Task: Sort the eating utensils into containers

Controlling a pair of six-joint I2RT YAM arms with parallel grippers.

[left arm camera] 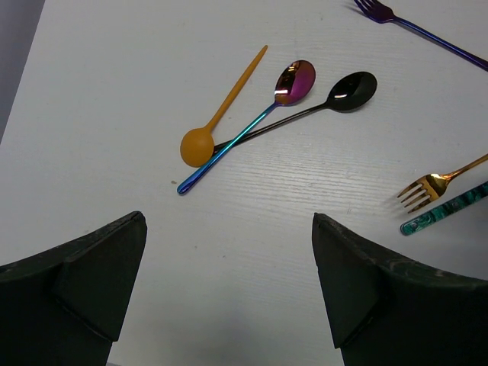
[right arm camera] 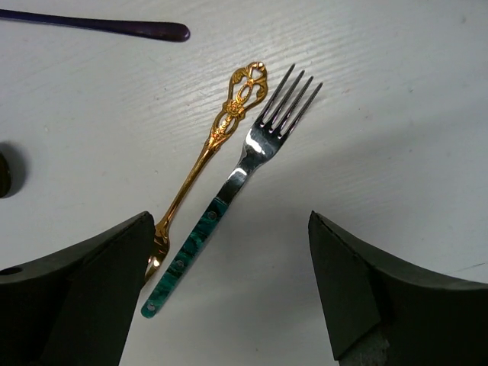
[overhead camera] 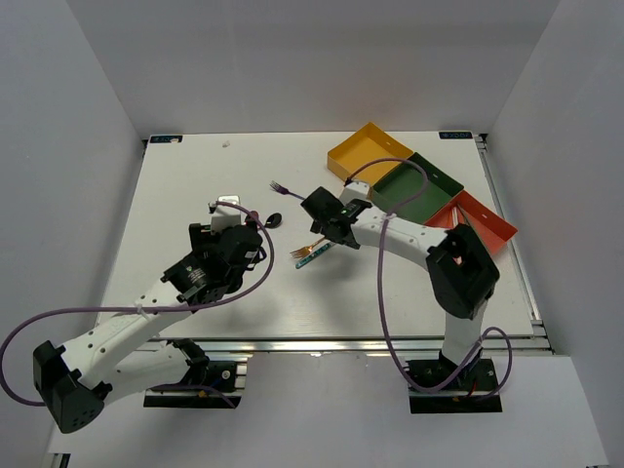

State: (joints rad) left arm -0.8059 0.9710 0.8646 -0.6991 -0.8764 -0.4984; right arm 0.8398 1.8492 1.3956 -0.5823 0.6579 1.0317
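Observation:
My left gripper [left arm camera: 229, 221] is open and empty above bare table; in the top view it [overhead camera: 228, 213] is left of centre. Ahead of it lie an orange spoon [left arm camera: 221, 114], a pink-and-blue spoon [left arm camera: 263, 113] and a dark spoon [left arm camera: 339, 95], their handles crossing. My right gripper [right arm camera: 229, 217] is open and empty, hovering over a gold fork [right arm camera: 217, 133] and a green-handled steel fork [right arm camera: 232, 191] lying side by side; the top view shows it [overhead camera: 327, 224] at centre. A purple fork [overhead camera: 285, 187] lies farther back. Yellow [overhead camera: 343, 156], dark green [overhead camera: 441, 185] and red-orange [overhead camera: 499, 229] trays stand at the back right.
The trays sit in a diagonal row touching each other near the table's right edge [overhead camera: 507, 234]. White walls enclose the table on three sides. Purple cables loop off both arms. The right arm's elbow [overhead camera: 458, 263] is in front of the red-orange tray.

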